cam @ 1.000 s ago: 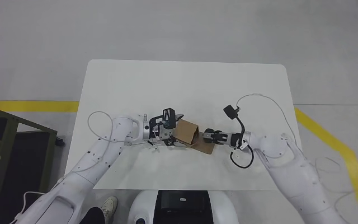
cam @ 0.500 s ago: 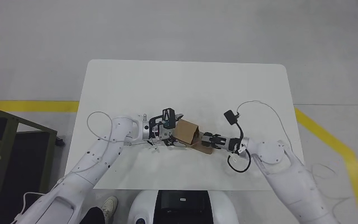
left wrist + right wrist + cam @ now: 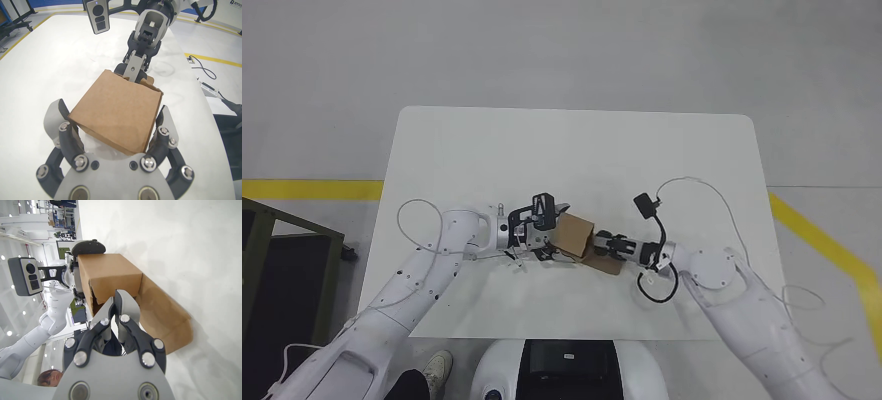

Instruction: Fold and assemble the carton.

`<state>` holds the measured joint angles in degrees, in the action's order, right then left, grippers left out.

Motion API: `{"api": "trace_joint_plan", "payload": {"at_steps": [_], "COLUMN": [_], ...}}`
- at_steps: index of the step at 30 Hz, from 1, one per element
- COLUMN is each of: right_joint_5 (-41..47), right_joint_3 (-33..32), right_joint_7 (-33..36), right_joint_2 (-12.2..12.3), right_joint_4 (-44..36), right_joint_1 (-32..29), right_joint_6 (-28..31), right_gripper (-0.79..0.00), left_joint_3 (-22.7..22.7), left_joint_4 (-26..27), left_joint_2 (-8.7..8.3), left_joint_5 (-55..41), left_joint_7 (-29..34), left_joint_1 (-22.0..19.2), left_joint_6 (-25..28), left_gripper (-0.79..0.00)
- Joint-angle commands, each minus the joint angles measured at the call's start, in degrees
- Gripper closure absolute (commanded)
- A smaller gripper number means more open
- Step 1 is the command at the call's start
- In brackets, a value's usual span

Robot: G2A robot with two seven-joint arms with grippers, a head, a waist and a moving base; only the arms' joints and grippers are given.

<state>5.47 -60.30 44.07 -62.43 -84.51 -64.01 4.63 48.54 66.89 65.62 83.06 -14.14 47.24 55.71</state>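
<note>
A brown carton (image 3: pixel 580 240) is held up above the white table (image 3: pixel 492 150) near its front middle. My left gripper (image 3: pixel 552 238) is wide open around one end of it, a finger on each side wall (image 3: pixel 117 111). My right gripper (image 3: pixel 604 246) is at the opposite, open end, its fingers shut together. Its tip (image 3: pixel 115 298) sits against an end flap at the carton's mouth (image 3: pixel 109 275). In the left wrist view the right gripper (image 3: pixel 134 73) stands behind the carton's far edge. A longer flap (image 3: pixel 162 317) sticks out above the table beside the right gripper.
A loose cable (image 3: pixel 692 185) from the right arm loops over the table to the right of the carton. Both arms reach across the table's front edge (image 3: pixel 572 338). The back half of the table is bare white.
My right gripper has moved left, closer into the carton's open end, and its cable loop has swung with it. The left gripper and carton have stayed in place.
</note>
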Motion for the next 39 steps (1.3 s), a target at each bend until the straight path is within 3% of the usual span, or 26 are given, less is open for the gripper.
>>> {"api": "trace_joint_plan", "payload": {"at_steps": [1, 23, 39], "right_joint_5": [0.50, 4.85, 3.80], "right_joint_3": [0.33, 6.55, 6.31], "right_joint_7": [-0.65, -1.23, 1.87], "right_joint_2": [-0.21, -3.32, -3.83], "right_joint_4": [0.40, 7.71, 9.38], "right_joint_1": [0.26, 5.47, 7.62], "right_joint_6": [0.31, 2.67, 3.56], "right_gripper": [0.000, 0.000, 0.000], "left_joint_3": [-0.04, 0.06, 0.20], "left_joint_4": [0.05, -0.38, -0.18], "left_joint_2": [0.02, 0.17, 0.23], "left_joint_5": [0.03, -0.10, -0.07], "left_joint_7": [0.08, 0.15, 0.34], "left_joint_1": [-0.01, 0.13, 0.25], "left_joint_6": [0.07, 0.28, 0.44], "left_gripper": [-0.785, -0.785, -0.785]}}
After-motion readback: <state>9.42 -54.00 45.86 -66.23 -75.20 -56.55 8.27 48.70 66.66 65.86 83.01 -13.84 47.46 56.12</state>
